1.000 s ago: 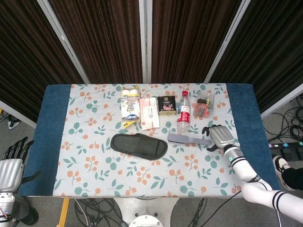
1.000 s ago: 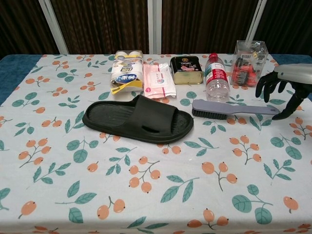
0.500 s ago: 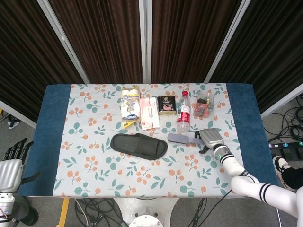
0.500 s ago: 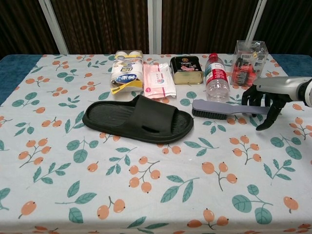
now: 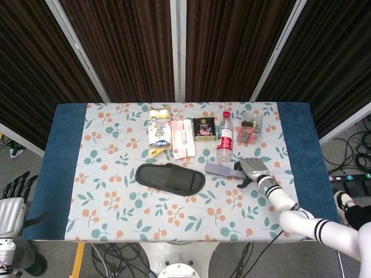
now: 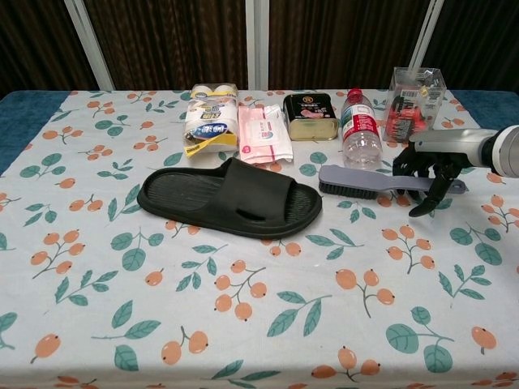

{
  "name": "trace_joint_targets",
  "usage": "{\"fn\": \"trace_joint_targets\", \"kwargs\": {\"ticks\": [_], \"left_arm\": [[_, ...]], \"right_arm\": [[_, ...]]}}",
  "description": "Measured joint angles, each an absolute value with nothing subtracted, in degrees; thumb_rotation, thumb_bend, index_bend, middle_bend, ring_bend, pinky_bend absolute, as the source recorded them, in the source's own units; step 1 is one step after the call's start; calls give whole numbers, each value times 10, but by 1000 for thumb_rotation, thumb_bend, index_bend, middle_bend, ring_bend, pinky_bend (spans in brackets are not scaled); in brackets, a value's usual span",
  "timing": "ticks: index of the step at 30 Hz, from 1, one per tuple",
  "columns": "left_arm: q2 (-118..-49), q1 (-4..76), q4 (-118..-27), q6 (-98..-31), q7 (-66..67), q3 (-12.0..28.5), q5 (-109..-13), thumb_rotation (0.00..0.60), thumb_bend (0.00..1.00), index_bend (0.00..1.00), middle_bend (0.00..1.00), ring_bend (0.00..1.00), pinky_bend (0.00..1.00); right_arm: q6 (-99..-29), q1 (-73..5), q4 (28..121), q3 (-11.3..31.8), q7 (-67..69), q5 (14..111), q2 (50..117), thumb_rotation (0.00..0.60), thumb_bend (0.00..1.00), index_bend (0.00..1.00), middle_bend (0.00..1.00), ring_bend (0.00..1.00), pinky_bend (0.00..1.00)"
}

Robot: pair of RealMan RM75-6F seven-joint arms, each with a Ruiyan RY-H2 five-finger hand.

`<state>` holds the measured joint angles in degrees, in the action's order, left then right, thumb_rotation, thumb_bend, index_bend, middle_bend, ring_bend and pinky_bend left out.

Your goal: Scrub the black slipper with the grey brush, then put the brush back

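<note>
While the black rubber slipper lies flat near the middle of the worktop (a floral cloth with orange berries and green leaves covers it), the grey long-handled brush lies just to its right, bristles down, not touching it. The right hand is arched over the handle end of the brush, its dark fingers curled down on both sides of the handle; whether they already clamp it or only straddle it cannot be told from either view. In the head view the same right hand sits over the right end of the brush, with the white forearm running off toward the lower right corner. The left hand hangs off the left edge of the worktop, well apart from everything on it, its dark fingers spread upward and holding nothing. Along the far side stands a row of goods: a yellow and white packet, a pink wipes pack, a dark green tin with a gold lid, a clear water bottle with a red label just behind the brush head, and a clear plastic box with red contents behind the right hand.
</note>
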<state>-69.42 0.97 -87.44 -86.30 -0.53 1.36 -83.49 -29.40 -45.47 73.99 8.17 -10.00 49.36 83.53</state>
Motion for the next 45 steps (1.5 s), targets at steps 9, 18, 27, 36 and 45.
{"fn": "trace_joint_targets", "kwargs": {"ticks": [9, 18, 27, 36, 45], "left_arm": [[-697, 7, -872, -862, -9, 15, -829, 600, 165, 181, 144, 96, 134], [-700, 6, -867, -863, -15, 17, -829, 600, 164, 181, 144, 96, 134], [-689, 26, -866, -864, -31, 23, -862, 600, 305, 181, 144, 96, 134], [-671, 116, -868, -805, -91, 41, -923, 600, 344, 181, 172, 96, 134], [-696, 265, -832, -637, -213, 55, -955, 600, 218, 167, 169, 96, 134]], "right_arm": [[-285, -478, 711, 75, -89, 476, 855, 600, 101, 773, 762, 751, 911], [-306, -490, 708, 60, -103, 473, 866, 600, 259, 1000, 964, 974, 1000], [-338, -465, 761, 65, -57, 572, 817, 600, 359, 1000, 992, 1000, 1000], [-411, -433, 858, 77, 26, 722, 717, 600, 443, 1000, 1000, 1000, 1000], [-421, -448, 904, 95, 11, 737, 690, 600, 446, 1000, 1000, 1000, 1000]]}}
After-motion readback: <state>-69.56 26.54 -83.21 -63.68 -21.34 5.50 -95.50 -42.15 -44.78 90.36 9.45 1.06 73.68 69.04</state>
